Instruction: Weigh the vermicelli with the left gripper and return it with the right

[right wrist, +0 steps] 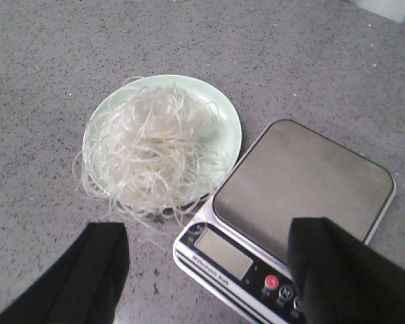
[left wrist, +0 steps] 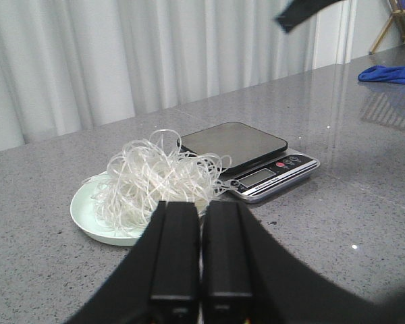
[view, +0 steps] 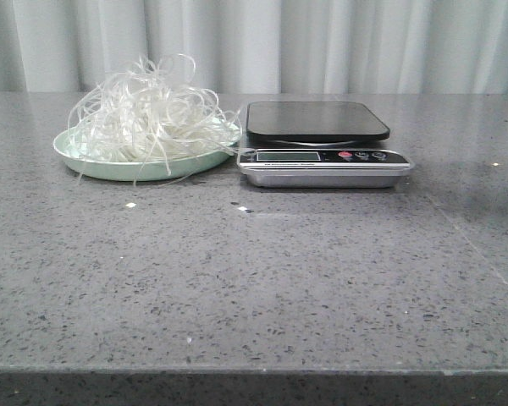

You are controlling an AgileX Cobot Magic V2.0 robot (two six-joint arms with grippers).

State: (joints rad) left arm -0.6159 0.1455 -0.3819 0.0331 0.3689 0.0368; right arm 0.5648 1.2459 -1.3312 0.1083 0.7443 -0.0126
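You've got the vermicelli heaped on the pale green plate, far left on the counter, with the scale just beside the plate on its right. A few loose strands reach over toward the scale's near edge, and its platform is bare, so by my read nothing has been weighed yet.

Your left gripper has its fingers pressed together, flat against each other with barely a seam between them. In its wrist view the nest lies straight ahead of those fingers, and the scale sits ahead too, off to the right of the nest. That's the arm lined up for the pick, but you'll need to part the fingers before you close in.

Your right gripper is spread wide, fingers well apart, hovering above the scale's near edge and display, looking down on the plate and the scale together.

The nest is a round tangle with no clear long axis, so approach angle matters little. What matters is the short carry rightward, plate to platform. Watch the trailing strands; they look likely to drag.
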